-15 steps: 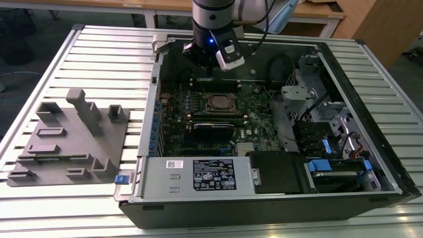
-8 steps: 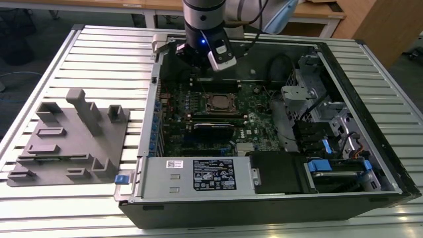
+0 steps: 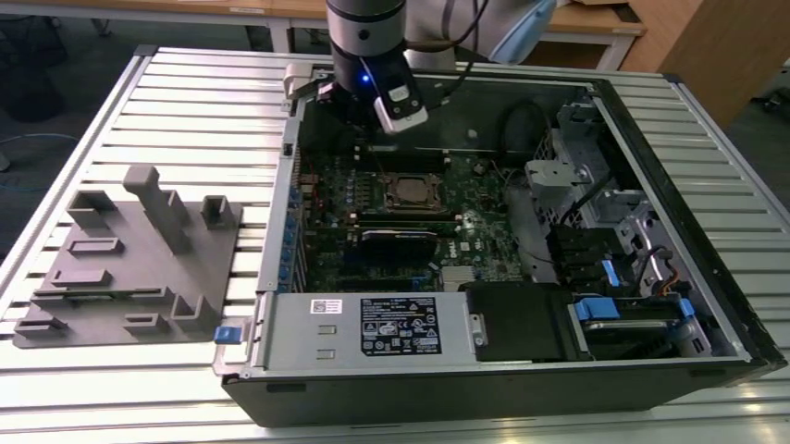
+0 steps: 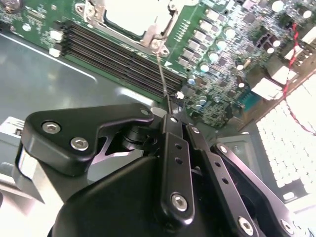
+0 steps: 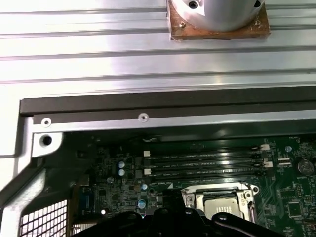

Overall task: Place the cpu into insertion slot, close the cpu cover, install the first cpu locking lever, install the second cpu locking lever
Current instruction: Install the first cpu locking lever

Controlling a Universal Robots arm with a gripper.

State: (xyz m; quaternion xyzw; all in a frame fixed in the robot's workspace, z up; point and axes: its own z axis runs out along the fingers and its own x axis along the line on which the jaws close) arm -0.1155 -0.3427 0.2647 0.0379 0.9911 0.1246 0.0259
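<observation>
In the exterior view the open computer case holds a green board with the insertion slot near its middle. The cpu lies in the slot, its pale top showing through the silvery cpu cover that sits flat around it. A thin wire locking lever rises from the socket's corner to my gripper, whose fingertips meet shut on its end. In the exterior view the gripper hangs over the board's far edge, just beyond the slot. In the first wrist view the cpu sits beside the gripper.
Long black memory slots run between the socket and the gripper. The case wall stands close behind. A power supply fills the case's near side and drive bays the exterior view's right. A grey fixture tray lies on the slatted table.
</observation>
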